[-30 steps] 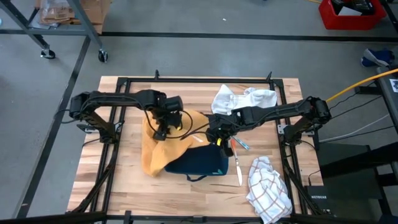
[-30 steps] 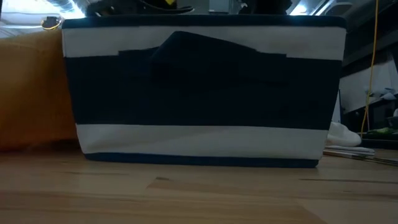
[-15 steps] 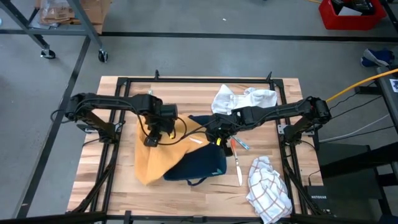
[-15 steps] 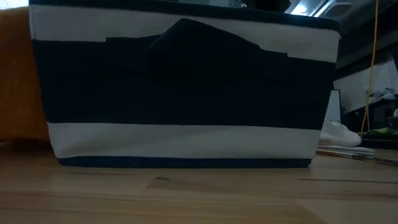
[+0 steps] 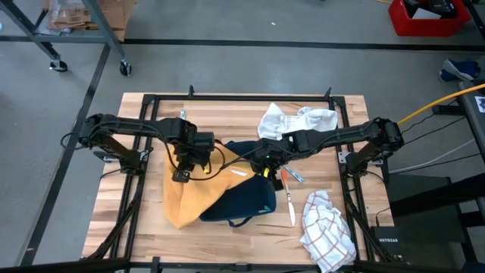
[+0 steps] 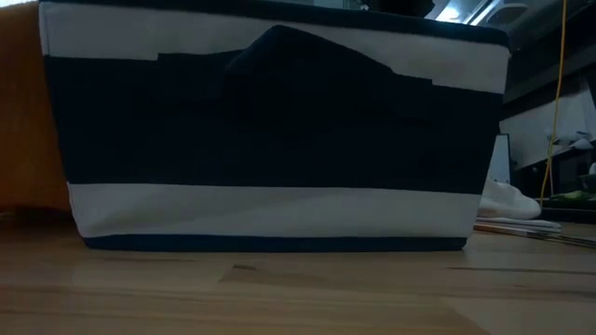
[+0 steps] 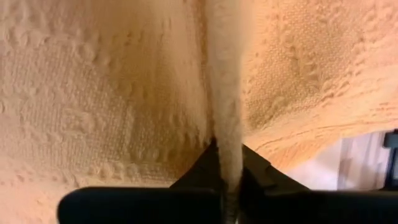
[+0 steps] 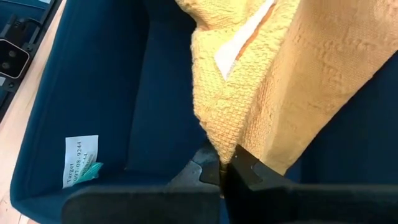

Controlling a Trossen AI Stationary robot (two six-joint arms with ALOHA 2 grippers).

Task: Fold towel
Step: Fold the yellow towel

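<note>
Even, soft light falls on my table [image 5: 151,220] from above; low down, the striped bin [image 6: 270,130] looms dim and backlit, and my wrist close-ups go slightly soft

Orange waffle-weave towel [image 5: 188,199], rumpled, draped over navy bin, mid-table

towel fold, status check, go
Left gripper and right gripper shut on orange towel. Towel draped over navy bin.
</note>
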